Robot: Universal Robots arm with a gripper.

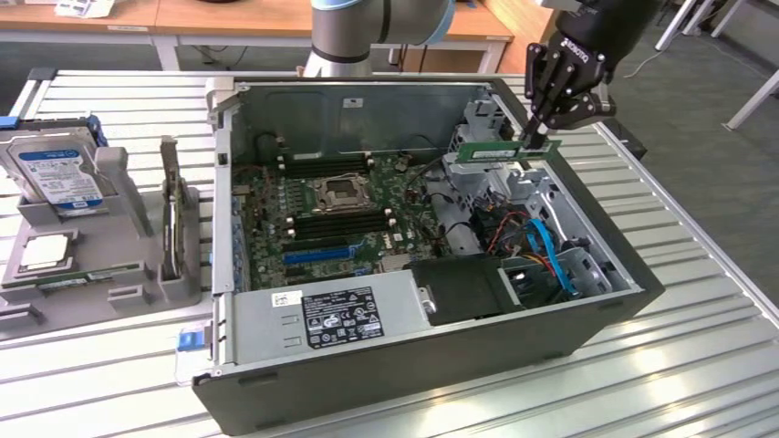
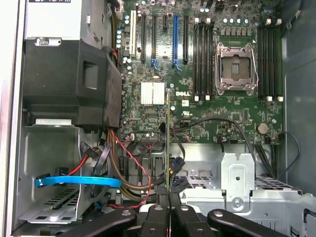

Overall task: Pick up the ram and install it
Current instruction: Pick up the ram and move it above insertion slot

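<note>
One claw (image 1: 537,137) grips the ram (image 1: 499,151), edge-on from wrist.

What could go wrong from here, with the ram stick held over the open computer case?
1. The tool pinches the ram near one end, so the stick may tilt or slip.
2. The ram hangs over the drive cage and loose cables; lowering it here could snag them.
3. The memory slots beside the CPU socket are narrow, so a slightly skewed stick could jam or miss.
</note>
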